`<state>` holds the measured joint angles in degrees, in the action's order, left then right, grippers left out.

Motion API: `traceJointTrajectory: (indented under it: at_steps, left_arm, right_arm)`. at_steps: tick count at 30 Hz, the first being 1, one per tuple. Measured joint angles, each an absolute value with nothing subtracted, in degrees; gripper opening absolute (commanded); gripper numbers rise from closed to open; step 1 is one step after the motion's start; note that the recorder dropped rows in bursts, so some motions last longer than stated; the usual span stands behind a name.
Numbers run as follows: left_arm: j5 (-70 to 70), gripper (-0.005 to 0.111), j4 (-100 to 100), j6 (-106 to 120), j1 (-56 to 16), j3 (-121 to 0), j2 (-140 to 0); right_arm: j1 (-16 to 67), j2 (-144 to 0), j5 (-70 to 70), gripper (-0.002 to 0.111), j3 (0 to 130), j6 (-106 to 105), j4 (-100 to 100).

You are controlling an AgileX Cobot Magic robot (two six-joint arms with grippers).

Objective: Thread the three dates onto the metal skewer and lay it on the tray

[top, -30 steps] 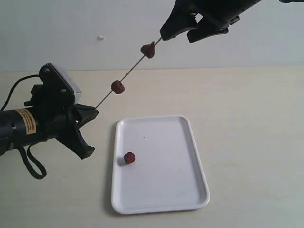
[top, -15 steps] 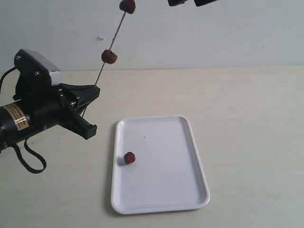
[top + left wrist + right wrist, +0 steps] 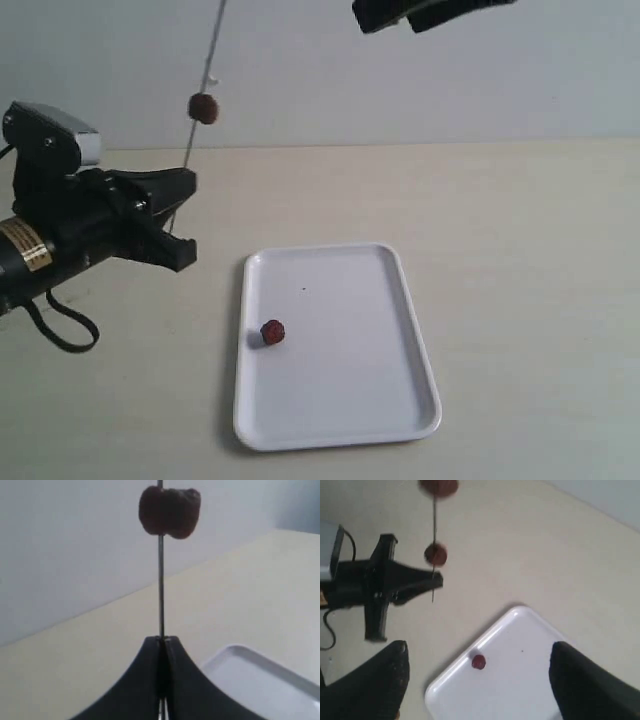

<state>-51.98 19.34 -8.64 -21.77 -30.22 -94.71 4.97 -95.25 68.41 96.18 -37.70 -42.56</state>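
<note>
My left gripper (image 3: 183,186) (image 3: 161,641) is shut on the metal skewer (image 3: 192,140) (image 3: 160,590) (image 3: 434,527), which stands nearly upright above the table's left side. Two dates sit on the skewer, a lower date (image 3: 203,107) (image 3: 169,511) (image 3: 435,554) and an upper date (image 3: 438,485) that is past the exterior view's top edge. A third date (image 3: 272,332) (image 3: 478,662) lies loose near the left rim of the white tray (image 3: 350,400) (image 3: 530,685). High above the tray hangs my right gripper (image 3: 395,18) (image 3: 478,649), open and holding nothing.
A black cable (image 3: 55,330) hangs in a loop from the left arm. The tray lies on a pale beige tabletop (image 3: 530,300) in front of a light wall.
The left gripper rose and swung the skewer from a slant to nearly upright, so the upper date left the exterior view. The right gripper rose away from the skewer's tip.
</note>
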Motion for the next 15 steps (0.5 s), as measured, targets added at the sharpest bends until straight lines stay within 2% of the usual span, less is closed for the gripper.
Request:
traceJointTrajectory:
  at_steps: [3, 10, 15]
  left_arm:
    - [-45.63, 0.0, 9.84, -8.64, -19.91, -30.22, -94.33]
    - [-35.16, 0.0, 6.22, -8.18, -15.34, -30.12, -88.21]
    - [-26.81, 0.0, 6.35, -4.75, -13.89, -30.12, -82.19]
  right_arm:
    - [6.44, -95.52, 68.59, 0.073, 92.57, -37.31, -41.14]
    - [15.82, -97.82, 60.12, 0.073, 82.92, -39.7, -31.45]
    - [25.39, -106.03, 56.96, 0.07, 81.56, -56.79, -27.29]
